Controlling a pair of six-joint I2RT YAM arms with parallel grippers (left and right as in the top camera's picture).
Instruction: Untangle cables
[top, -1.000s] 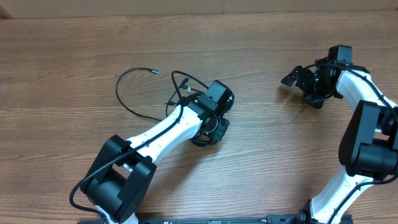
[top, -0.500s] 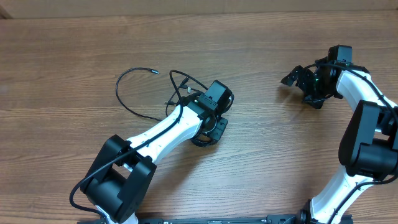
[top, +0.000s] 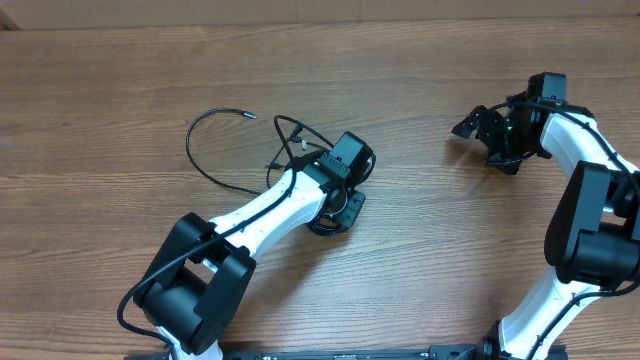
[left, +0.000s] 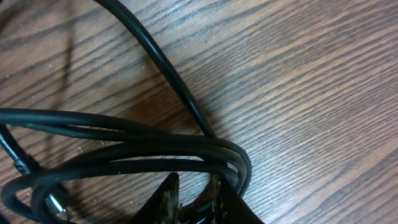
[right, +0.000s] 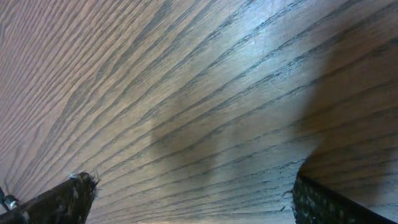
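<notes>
Where the cables lie: the cables (left: 186, 148) sit on the left half of the table (top: 420, 250), in front of and partly under the left arm's wrist.
Cable shape: from above, one thin black strand sweeps out to the left in a wide open loop and ends in a small silver-tipped plug (top: 246, 115); the other strands bunch in tighter loops beside the wrist.
Close view: in the left wrist view several strands run side by side, then turn back in one tight bend just above the fingers; a single strand crosses over them toward the top edge.
Left gripper: the left gripper (left: 194, 186) is low over the wood, its fingers (left: 168, 196) drawn close together but not yet clamped on the bundle at that bend.
Right gripper: the right gripper (top: 483, 145) is on the far right side, well apart from the cables, with its jaws spread wide and nothing between them.
Right wrist view: only wood grain shows between the two fingertips (right: 62, 199).
</notes>
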